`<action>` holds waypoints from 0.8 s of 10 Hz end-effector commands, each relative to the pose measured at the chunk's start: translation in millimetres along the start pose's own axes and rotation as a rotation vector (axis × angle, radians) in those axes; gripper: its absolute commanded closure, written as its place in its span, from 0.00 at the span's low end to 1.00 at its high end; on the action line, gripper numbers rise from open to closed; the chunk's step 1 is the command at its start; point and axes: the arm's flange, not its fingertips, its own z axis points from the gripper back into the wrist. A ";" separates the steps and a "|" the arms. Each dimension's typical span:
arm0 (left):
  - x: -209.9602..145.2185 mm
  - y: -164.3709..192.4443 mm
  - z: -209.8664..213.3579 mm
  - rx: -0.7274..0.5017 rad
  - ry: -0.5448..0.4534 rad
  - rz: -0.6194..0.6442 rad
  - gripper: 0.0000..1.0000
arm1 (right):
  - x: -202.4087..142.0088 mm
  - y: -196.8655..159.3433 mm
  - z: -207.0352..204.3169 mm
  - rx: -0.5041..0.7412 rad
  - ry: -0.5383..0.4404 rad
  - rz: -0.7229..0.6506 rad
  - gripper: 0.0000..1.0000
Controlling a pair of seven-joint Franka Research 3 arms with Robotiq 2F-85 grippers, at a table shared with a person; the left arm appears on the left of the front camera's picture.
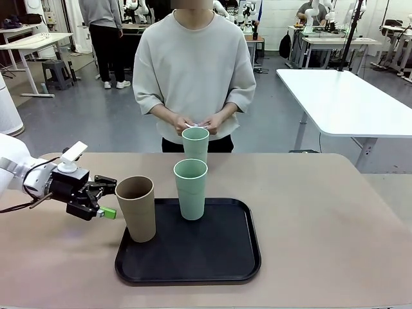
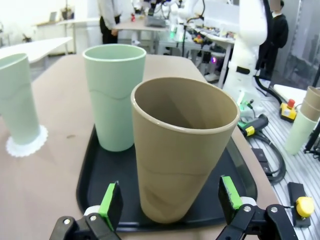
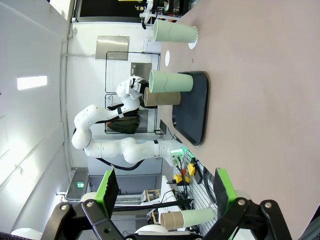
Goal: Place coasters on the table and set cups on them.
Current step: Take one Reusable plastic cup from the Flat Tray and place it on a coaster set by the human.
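Three cups are standing in view: one tan and two mint green. The tan cup (image 1: 136, 207) is standing on the black tray (image 1: 219, 257), right at the tray's left edge. One mint cup (image 1: 191, 188) is also standing on the tray, near its far rim and to the right of the tan one. The other mint cup (image 1: 195, 143) is sitting off the tray, just beyond its far rim on the table (image 1: 322, 206). It is resting on one lacy white coaster (image 2: 27, 145).

Beyond the tray's far side, the person's hands (image 1: 196, 122) are holding something small and white. How many pieces it is cannot be told.

The left gripper (image 1: 111, 198) is reaching in from the tray's left with its jaws gaping wide. Its green pads are just to the left of the tan cup, which is not yet between them, and it is gripping nothing. The right gripper (image 3: 165, 187) is hanging well apart from the tray, on its right side above bare table. Its jaws are standing fully spread and are carrying nothing.
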 end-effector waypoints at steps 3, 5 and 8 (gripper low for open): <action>-0.8 4.0 -14.1 -0.061 -0.027 -0.038 0.00 | 2.3 0.0 -0.3 0.005 -0.015 0.002 0.00; -3.7 3.9 -17.9 -0.086 -0.032 -0.066 0.00 | 2.3 0.0 -0.3 0.005 -0.015 0.002 0.00; -6.7 1.9 -21.6 -0.129 -0.045 -0.125 0.00 | 2.3 0.0 -0.3 0.005 -0.015 0.002 0.00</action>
